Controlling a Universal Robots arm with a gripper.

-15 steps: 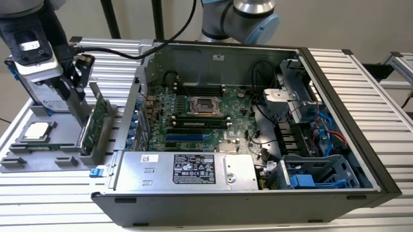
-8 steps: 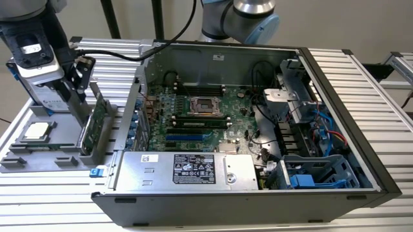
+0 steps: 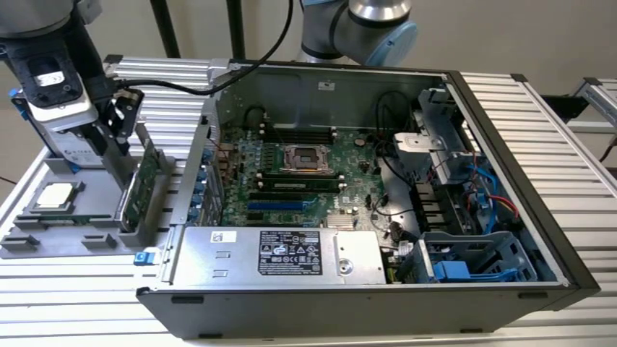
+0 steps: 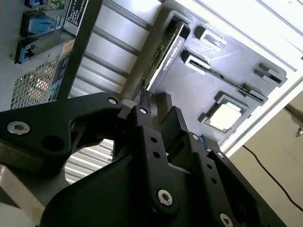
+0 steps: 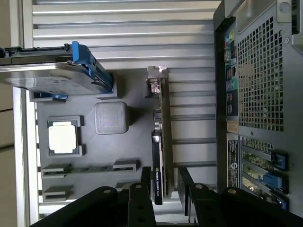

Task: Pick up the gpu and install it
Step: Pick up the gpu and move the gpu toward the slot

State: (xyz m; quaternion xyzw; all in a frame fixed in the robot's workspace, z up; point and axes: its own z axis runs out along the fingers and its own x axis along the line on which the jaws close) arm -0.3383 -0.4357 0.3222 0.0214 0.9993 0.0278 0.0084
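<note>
The gpu [image 3: 141,186] is a thin green card standing on its long edge in a slot of the grey holder tray [image 3: 39,242], at the exterior view's left beside the open computer case [image 3: 386,296]. My gripper [image 3: 118,148] hangs right over the card's upper end. In the first wrist view the gripper [image 5: 164,176] is open, with one black finger on each side of the gpu [image 5: 164,137] and a small gap to each. The second wrist view shows the gpu [image 4: 163,49] edge-on just beyond the gripper [image 4: 154,99]. The motherboard [image 3: 299,181] lies inside the case.
On the same tray sit a processor chip [image 5: 62,139], a grey square block [image 5: 111,117] and a silver hard drive with blue rails [image 5: 52,78]. The case's rear panel [image 5: 260,94] stands close beside the card. A second arm [image 3: 371,22] rises behind the case.
</note>
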